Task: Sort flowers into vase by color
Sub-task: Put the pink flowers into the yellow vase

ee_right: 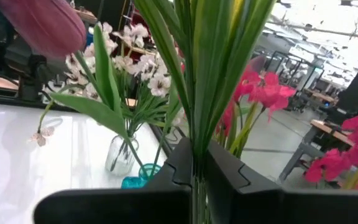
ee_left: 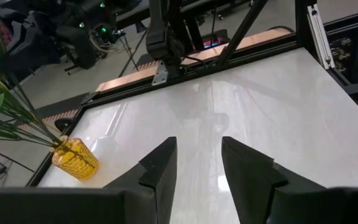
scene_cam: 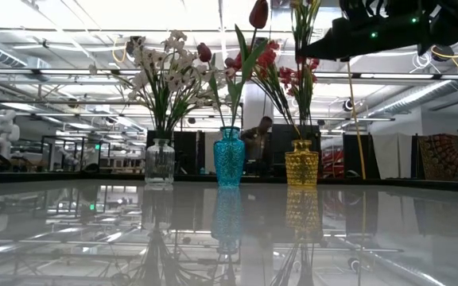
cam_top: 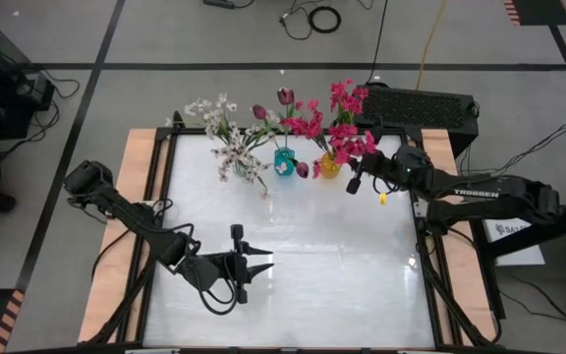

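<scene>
We see three vases standing in a row near the far edge of the white surface (cam_top: 293, 265): a clear glass vase (scene_cam: 159, 163) with the white and pale pink blossoms (scene_cam: 161, 67), a teal vase (scene_cam: 229, 157) with the dark maroon tulips (scene_cam: 258, 13), and a yellow vase (scene_cam: 301, 163) with the magenta-pink clusters (cam_top: 347, 123). In the high view the right gripper (cam_top: 354, 183) hangs just beside the yellow vase, above the surface. Its wrist view shows the two dark fingers (ee_right: 232, 174) pressed tight against a bundle of green stems (ee_right: 197, 93), so they are clamped on a flower; we cannot tell from that view which colour of blossom tops the stems it holds, though a large maroon tulip head (ee_right: 45, 25) shows close by. The left gripper (cam_top: 261, 260) sits high over the bare middle of the surface, well apart from the vases, pointing toward the right side. Its fingers (ee_left: 160, 171) stand partly apart with a clear gap between them and nothing in it. One small pale blossom (ee_right: 40, 137) hangs on a drooping stem from the clear glass vase.
</scene>
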Motion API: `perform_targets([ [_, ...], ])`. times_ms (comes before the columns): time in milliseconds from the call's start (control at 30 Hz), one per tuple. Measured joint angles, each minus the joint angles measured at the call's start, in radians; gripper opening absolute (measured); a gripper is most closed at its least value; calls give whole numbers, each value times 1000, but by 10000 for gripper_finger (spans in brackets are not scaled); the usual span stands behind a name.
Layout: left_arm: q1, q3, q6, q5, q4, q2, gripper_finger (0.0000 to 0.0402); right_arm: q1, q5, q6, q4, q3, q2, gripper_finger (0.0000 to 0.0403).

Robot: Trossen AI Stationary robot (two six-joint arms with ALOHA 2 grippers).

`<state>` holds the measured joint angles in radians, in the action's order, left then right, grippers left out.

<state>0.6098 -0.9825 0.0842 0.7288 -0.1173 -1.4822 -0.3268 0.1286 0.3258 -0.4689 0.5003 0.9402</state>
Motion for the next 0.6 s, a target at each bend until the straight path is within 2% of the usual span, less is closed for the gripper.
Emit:
perform_targets([
  [600, 0, 0, 1, 0, 16, 0, 134, -22, 0, -18, 2, 0, 73, 8],
])
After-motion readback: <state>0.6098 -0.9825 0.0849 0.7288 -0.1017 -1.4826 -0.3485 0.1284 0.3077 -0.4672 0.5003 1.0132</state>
